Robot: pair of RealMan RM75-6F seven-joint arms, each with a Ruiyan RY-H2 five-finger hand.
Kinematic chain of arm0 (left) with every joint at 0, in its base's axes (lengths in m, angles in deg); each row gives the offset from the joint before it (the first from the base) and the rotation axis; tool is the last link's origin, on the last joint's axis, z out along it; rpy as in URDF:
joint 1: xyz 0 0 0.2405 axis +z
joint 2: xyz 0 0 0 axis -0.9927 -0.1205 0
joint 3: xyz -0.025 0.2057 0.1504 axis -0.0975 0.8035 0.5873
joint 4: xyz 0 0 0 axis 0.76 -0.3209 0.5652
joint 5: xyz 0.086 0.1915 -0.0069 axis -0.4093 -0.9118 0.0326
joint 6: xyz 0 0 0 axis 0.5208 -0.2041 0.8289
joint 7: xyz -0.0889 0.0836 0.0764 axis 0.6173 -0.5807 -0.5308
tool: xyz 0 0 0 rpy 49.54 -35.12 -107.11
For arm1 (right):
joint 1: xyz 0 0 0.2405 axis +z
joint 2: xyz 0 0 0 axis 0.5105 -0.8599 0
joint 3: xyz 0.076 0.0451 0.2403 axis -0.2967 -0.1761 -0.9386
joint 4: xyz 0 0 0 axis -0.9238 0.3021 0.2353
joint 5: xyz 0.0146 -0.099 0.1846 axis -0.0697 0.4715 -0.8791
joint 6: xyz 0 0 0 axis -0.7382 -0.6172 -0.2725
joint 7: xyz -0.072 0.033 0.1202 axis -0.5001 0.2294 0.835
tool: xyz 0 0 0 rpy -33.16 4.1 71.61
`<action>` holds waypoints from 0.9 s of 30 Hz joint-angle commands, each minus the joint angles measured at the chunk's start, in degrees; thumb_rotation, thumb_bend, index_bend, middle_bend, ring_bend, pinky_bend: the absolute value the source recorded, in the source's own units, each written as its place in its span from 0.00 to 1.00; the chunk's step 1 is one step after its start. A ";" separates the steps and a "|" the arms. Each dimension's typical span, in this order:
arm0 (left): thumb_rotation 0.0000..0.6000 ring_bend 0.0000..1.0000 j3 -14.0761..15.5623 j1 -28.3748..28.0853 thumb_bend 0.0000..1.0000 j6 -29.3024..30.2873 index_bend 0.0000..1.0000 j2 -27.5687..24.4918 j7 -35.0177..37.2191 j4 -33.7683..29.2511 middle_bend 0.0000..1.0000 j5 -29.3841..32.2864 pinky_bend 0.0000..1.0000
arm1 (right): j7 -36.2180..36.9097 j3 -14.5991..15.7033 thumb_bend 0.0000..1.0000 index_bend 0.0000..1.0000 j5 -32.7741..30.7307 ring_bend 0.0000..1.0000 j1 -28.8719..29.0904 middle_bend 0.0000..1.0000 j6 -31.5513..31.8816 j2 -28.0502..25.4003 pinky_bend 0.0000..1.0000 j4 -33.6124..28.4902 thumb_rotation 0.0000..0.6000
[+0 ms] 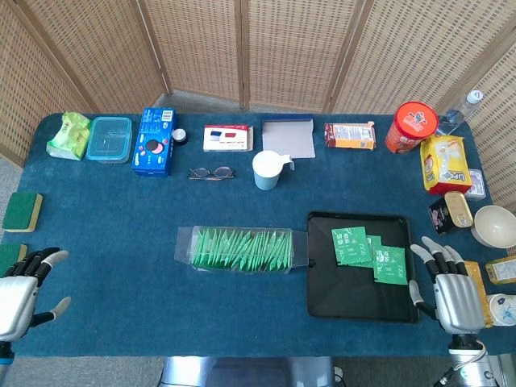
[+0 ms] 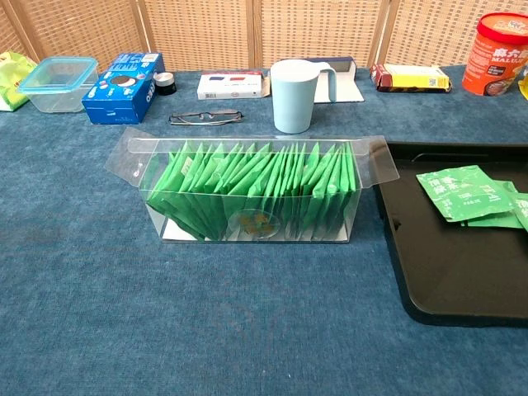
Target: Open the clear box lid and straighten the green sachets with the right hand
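Your right hand sits at the lower right, fingers spread, holding nothing, just beside the black tray with loose sachets. Your left hand, lower left, is likewise spread and empty. The clear box of green sachets stands mid-frame, lid flaps up

I see a woven rattan folding screen behind the blue-carpeted surface, daylight brightening the right side.

1. The box sits mid-table, sachets standing inside it.
2. At its 3 o'clock, touching, lies the tray, with loose packets on it.
3. The cup stands at the box's 12 o'clock, with the glasses at 11.
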 commanded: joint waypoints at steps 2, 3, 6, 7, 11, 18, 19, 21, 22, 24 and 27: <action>1.00 0.17 0.20 0.20 0.19 -0.05 0.21 0.06 0.24 0.17 0.19 0.13 0.26 | -0.19 -0.01 0.46 0.18 -0.11 0.13 0.23 0.12 -0.43 0.16 0.12 0.04 1.00; 1.00 0.17 0.28 0.27 0.19 -0.05 0.21 0.03 0.31 0.19 0.19 0.14 0.26 | -0.17 0.01 0.46 0.18 -0.01 0.13 0.25 0.12 -0.42 0.17 0.12 0.06 1.00; 1.00 0.17 0.40 0.63 0.19 0.53 0.21 -0.02 0.70 0.43 0.19 -0.22 0.26 | 0.38 0.07 0.46 0.18 0.39 0.13 0.18 0.12 -0.11 0.28 0.12 0.42 1.00; 1.00 0.17 0.36 0.79 0.19 0.90 0.21 0.07 0.97 0.62 0.19 -0.37 0.26 | 0.71 0.12 0.46 0.18 0.36 0.13 0.13 0.12 -0.11 0.21 0.12 0.58 1.00; 1.00 0.17 0.25 0.94 0.19 1.36 0.21 0.17 1.56 1.10 0.19 -0.80 0.26 | 2.15 0.01 0.46 0.17 1.07 0.13 0.30 0.12 0.09 -0.45 0.12 0.42 1.00; 1.00 0.17 -0.06 0.33 0.19 0.60 0.21 0.19 1.83 0.89 0.19 -1.04 0.26 | 5.21 -0.55 0.46 0.16 5.64 0.13 3.08 0.12 -1.31 -2.21 0.12 -2.24 1.00; 1.00 0.17 -0.08 0.26 0.19 0.53 0.21 0.20 1.89 0.87 0.19 -1.13 0.26 | 5.75 -0.69 0.46 0.15 6.32 0.13 3.71 0.11 -1.80 -2.38 0.12 -2.72 1.00; 1.00 0.17 -0.17 0.08 0.19 0.31 0.20 0.13 2.14 0.85 0.19 -1.14 0.26 | 8.22 -0.89 0.46 0.14 7.58 0.13 5.43 0.11 -3.57 -2.84 0.12 -4.17 1.00; 1.00 0.17 -0.26 -0.07 0.19 0.11 0.20 -0.04 2.30 0.83 0.19 -1.06 0.26 | 10.40 -1.08 0.45 0.14 8.13 0.13 6.70 0.11 -5.01 -3.18 0.12 -5.13 1.00; 1.00 0.17 -0.53 -0.42 0.19 -0.26 0.20 -0.71 2.53 0.68 0.19 -0.80 0.26 | 14.16 -1.58 0.44 0.14 8.86 0.13 9.20 0.10 -7.82 -3.88 0.12 -6.53 1.00; 1.00 0.17 -1.07 -0.82 0.19 -0.29 0.19 -1.57 2.82 0.59 0.19 -0.67 0.26 | 16.42 -2.38 0.41 0.13 9.60 0.13 12.48 0.10 -11.62 -4.60 0.12 -8.02 1.00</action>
